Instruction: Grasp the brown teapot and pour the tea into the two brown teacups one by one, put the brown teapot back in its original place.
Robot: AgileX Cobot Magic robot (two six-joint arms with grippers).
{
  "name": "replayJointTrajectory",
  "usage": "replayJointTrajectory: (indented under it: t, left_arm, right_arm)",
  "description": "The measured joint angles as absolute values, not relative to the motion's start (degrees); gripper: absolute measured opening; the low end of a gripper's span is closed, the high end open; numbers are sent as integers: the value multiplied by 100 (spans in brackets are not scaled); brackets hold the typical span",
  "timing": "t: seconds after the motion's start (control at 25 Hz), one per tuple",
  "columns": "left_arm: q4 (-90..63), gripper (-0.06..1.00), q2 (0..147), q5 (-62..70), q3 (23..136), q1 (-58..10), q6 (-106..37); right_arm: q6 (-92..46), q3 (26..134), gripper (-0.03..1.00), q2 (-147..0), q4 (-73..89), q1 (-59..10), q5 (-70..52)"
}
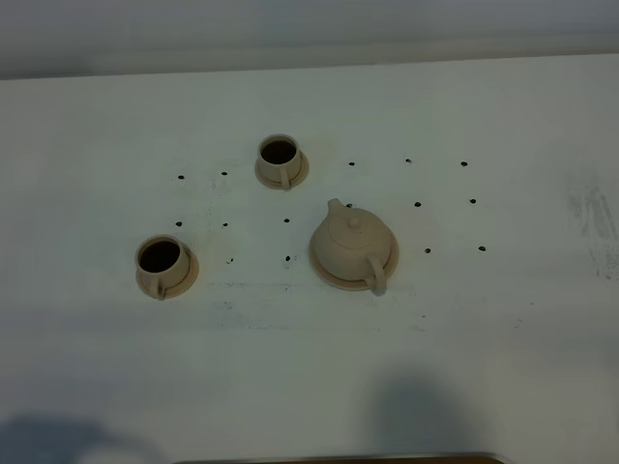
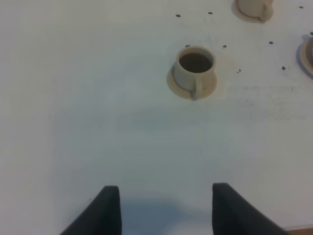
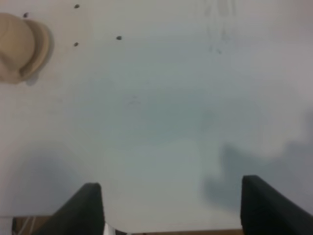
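Two cups, one teapot, one big saucer, all on white worktop.

Item 1: teapot. Sits on its wide saucer, lid on, loop handle toward the robot's side, spout away. Well ahead of right gripper, off to its left side; only an edge shows in right wrist view.

Item 2: nearer cup w/ small saucer, straight ahead of left gripper, well apart. Inside looks dark; can't tell if tea or shadow.

Item 3: farther cup w/ saucer, beyond the nearer cup, further ahead.

Risks (judgement): handle loop is narrow, so a skewed approach could nudge the pot off its saucer. If cups already hold tea, more pouring would overflow. Lid is loose-looking, may slip when pot tips. Small black dots on worktop are marks only, no obstacle.

Grippers: right gripper released, jaws wide, holding nothing, touching nothing. Left gripper: jaws show a gap in wrist view, nothing between them, so it is partly open, empty.
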State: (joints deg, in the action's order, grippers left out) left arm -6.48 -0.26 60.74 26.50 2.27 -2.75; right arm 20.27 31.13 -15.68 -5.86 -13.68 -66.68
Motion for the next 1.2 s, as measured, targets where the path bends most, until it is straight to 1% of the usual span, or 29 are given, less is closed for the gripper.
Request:
replayJointTrajectory:
  t: [0.16, 0.44, 0.56, 0.8, 1.2]
  left_arm:
    - [-648, 49, -26, 6074, 2650, 227, -275]
    - [-648, 49, -26, 6074, 2650, 227, -280]
    - [-648, 49, -26, 6074, 2650, 227, -280]
    - [-648, 49, -26, 6074, 2650, 227, -280]
    - [-648, 49, -26, 6074, 2650, 227, -275]
  right_arm:
    - [2376, 3086, 57, -1500, -905, -1368, -6739]
    - [2432, 3086, 57, -1393, -1212, -1368, -6734]
    - [1966, 3086, 57, -1393, -1270, -1368, -6649]
    - [1014, 3011, 57, -1363, -788, -1368, -6456]
    - [642, 3001, 57, -1357, -698, -1368, -6405]
